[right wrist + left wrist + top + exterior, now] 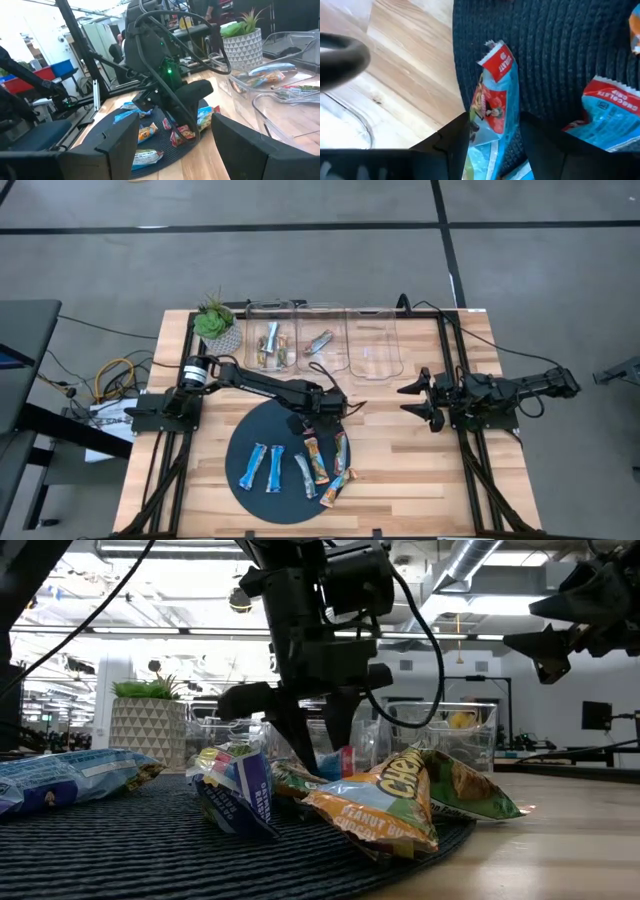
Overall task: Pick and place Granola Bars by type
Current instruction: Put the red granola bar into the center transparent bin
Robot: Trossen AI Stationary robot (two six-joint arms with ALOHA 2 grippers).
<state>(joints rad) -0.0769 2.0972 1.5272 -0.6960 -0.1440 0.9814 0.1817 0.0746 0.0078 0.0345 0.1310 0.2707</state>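
Several granola bars lie on a dark round mat [250, 435]: blue ones [265, 467], tan/orange ones [318, 460] and a blue-and-red bar [496, 100]. My left gripper [312, 420] [495, 145] is low over the mat's far right part, with that blue-and-red bar between its fingers. In the low view it [315, 745] reaches down behind the heaped bars [380, 805]. My right gripper [418, 400] [182, 150] hovers open above the wood to the right of the mat, touching nothing. My left gripper has its two fingers part open on either side of the blue-and-red bar, across the bar's width at its middle [492, 125]. The fingers come from above, pointing down. The bar's red end [497, 60] sticks out beyond the fingertips.
Three clear bins stand in a row at the far edge: the left [270, 340] and middle [320, 340] hold bars, while the right one [375, 348] shows none. A potted plant [215, 322] stands left of them. Bare wood [400, 470] lies right of the mat.
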